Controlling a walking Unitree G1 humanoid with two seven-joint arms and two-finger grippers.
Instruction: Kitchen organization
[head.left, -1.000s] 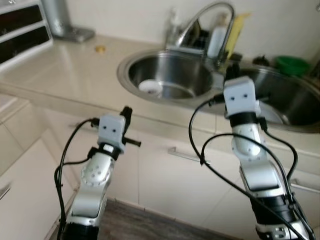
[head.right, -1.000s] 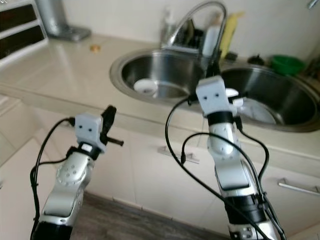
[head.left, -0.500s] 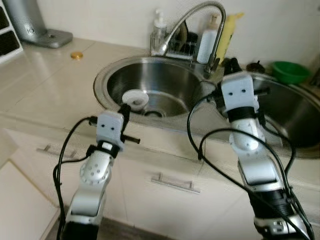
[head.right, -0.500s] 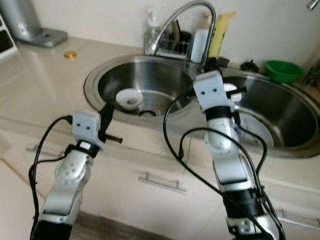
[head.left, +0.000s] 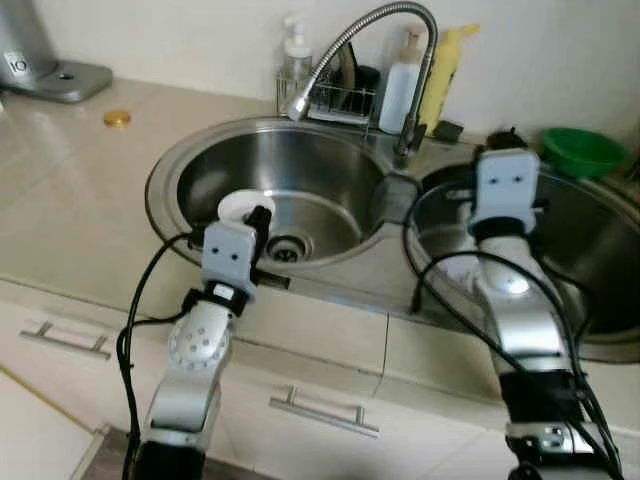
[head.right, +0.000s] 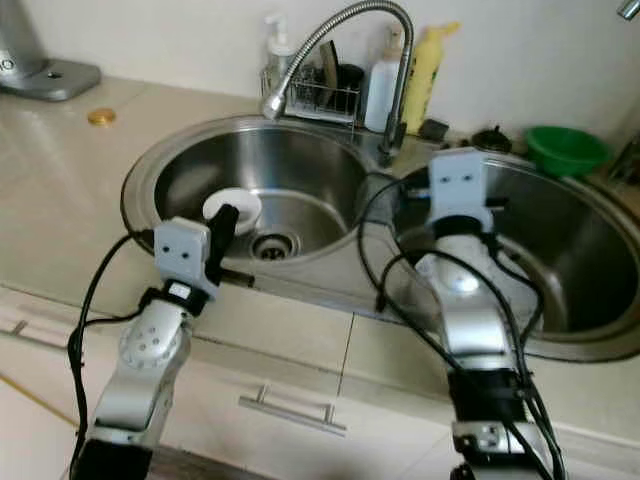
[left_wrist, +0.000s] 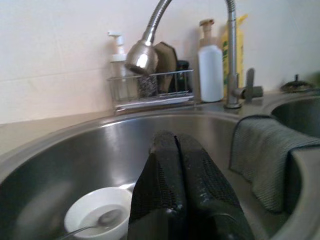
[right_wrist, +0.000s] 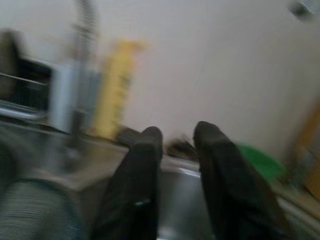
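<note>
A white bowl (head.right: 233, 205) with a spoon in it (left_wrist: 97, 220) lies in the round left basin (head.left: 330, 170) of a steel double sink. My left gripper (left_wrist: 175, 137) is shut and empty; it hovers at the basin's front rim, just short of the bowl (head.left: 238, 207). The right gripper (right_wrist: 177, 137) is held over the right basin (head.left: 590, 240), pointing at the back wall. Its fingers (right_wrist: 145, 150) stand a little apart with nothing between them. A grey cloth (left_wrist: 265, 150) hangs over the divider between the basins.
A curved faucet (head.left: 365, 30) arches over the left basin. Behind it are a wire caddy (left_wrist: 150, 87), a soap pump (head.left: 295, 50), a white bottle (head.left: 403, 80) and a yellow bottle (head.left: 445, 60). A green bowl (head.left: 580, 150) sits at the back right, a gold lid (head.left: 117, 118) on the left counter.
The camera has closed in on the sink and tilted down. My right arm has dipped slightly, still over the right basin. The left gripper has reached the left basin's rim.
</note>
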